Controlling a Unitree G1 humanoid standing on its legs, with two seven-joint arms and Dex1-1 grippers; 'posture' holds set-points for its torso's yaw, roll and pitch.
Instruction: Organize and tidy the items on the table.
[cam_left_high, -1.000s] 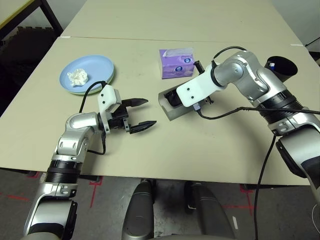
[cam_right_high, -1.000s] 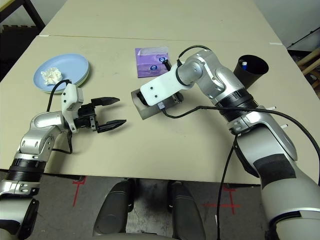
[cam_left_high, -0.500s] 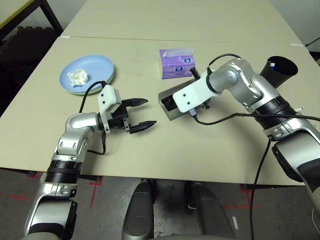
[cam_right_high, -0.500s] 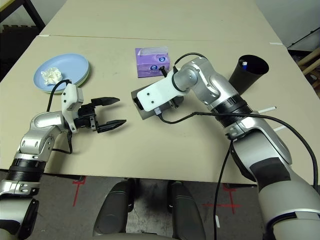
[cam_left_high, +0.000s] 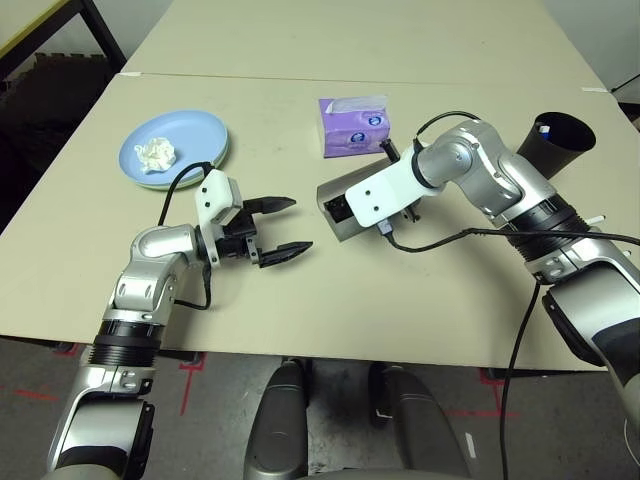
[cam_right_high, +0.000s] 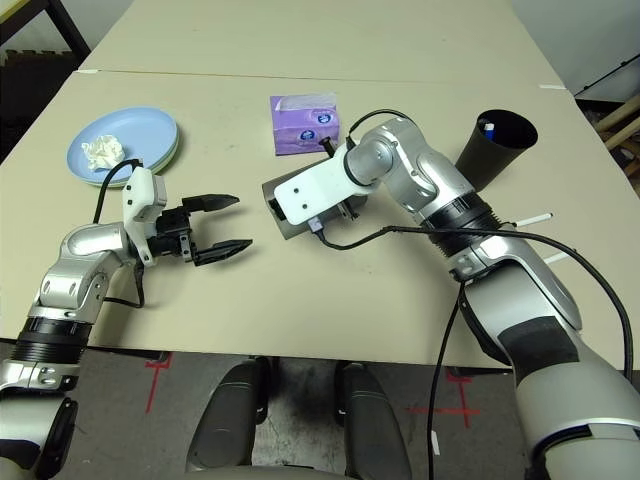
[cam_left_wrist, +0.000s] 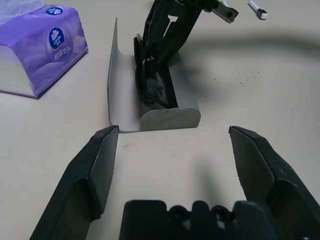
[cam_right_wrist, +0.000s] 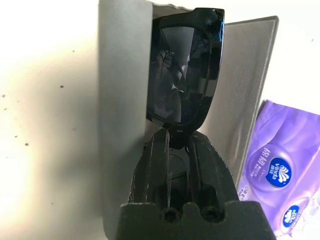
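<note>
The grey glasses case (cam_left_high: 335, 226) lies open at the table's middle, with the black sunglasses (cam_right_wrist: 185, 70) standing in it. My right gripper (cam_right_wrist: 172, 137) is shut on the sunglasses' middle, reaching into the case from the right. My left gripper (cam_left_high: 284, 227) hovers open just left of the case (cam_left_wrist: 167, 117), holding nothing. At the far left, the light blue plate (cam_left_high: 190, 135) sits on the pale green plate (cam_left_high: 224, 153) and carries the crumpled tissue wad (cam_left_high: 155, 152). The black cup (cam_left_high: 562, 140) stands far right, and the white pen (cam_right_high: 535, 218) lies on the table (cam_left_high: 420, 290) near it.
A purple tissue box (cam_left_high: 354, 125) sits just behind the case, close to my right wrist. A black cable loops from my right forearm over the table. A seam crosses the table behind the box. Bare tabletop lies between the case and the front edge.
My right arm has dropped its elbow and carried the sunglasses slightly left and down into the case. The left arm and the other things have not moved.
</note>
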